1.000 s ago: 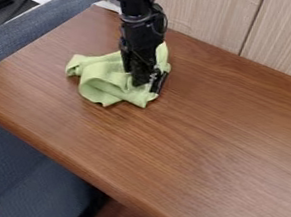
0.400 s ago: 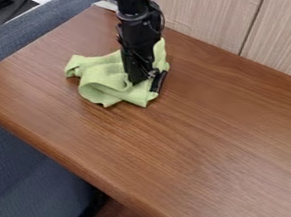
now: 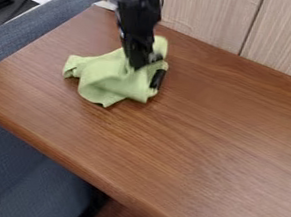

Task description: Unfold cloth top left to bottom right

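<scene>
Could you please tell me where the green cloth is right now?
In the camera view, the green cloth lies bunched on the upper-left part of the table, under the gripper.

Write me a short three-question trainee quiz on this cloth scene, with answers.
1. True or false: the cloth lies fully spread out and flat on the table.
2. What colour is the cloth?
a) red
b) light green
c) white
3. Fill in one word, as seen in the picture: the gripper is over the ____ part of the cloth.
Key: 1 false; 2 b; 3 right
</scene>
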Robot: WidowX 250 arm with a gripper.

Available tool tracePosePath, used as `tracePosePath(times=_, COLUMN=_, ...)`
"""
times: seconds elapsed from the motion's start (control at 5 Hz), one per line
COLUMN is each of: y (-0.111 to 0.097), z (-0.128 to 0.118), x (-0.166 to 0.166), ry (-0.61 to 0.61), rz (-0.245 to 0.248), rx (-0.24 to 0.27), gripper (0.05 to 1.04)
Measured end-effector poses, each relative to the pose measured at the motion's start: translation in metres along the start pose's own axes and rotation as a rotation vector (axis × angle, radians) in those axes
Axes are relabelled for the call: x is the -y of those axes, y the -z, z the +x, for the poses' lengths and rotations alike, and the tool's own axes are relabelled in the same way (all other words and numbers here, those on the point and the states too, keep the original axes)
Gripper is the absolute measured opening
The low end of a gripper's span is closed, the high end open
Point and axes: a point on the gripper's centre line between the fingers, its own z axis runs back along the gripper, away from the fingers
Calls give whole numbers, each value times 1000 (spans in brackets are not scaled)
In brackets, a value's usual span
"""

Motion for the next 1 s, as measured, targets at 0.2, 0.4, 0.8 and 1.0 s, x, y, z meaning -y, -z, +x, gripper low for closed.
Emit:
tracePosePath(times=0.2, y=-27, z=2, x=10, ry=8, rz=-12, rx=58, gripper=63)
tracePosePath(times=0.4, y=-42, z=-4, x=31, ry=69, rz=-46, rx=88, gripper=63)
tracePosePath(times=0.8, y=-41, z=-33, x=81, ry=235, rz=-100, rx=81, gripper=63)
tracePosePath(times=1.0, y=-28, z=-52, x=101, ry=304, rz=-159, rx=65, gripper=63)
